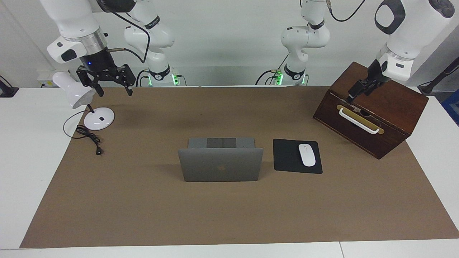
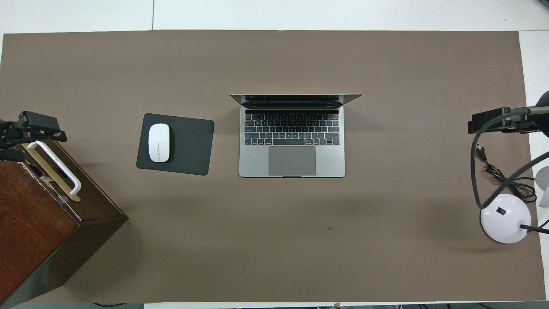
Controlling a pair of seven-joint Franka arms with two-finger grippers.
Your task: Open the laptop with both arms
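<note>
The silver-grey laptop (image 1: 220, 163) stands open in the middle of the brown mat, its lid upright with the apple logo facing away from the robots. Its keyboard and trackpad show in the overhead view (image 2: 291, 148). My right gripper (image 1: 114, 91) is open and empty, raised over the mat's edge beside the white desk lamp, well away from the laptop; it also shows in the overhead view (image 2: 493, 120). My left gripper (image 1: 353, 96) hangs over the wooden box by its handle, also seen in the overhead view (image 2: 36, 126), and is apart from the laptop.
A black mouse pad (image 1: 287, 157) with a white mouse (image 1: 307, 154) lies beside the laptop toward the left arm's end. A dark wooden box (image 1: 373, 111) with a white handle stands at that end. A white desk lamp (image 1: 98, 118) with its cable stands at the right arm's end.
</note>
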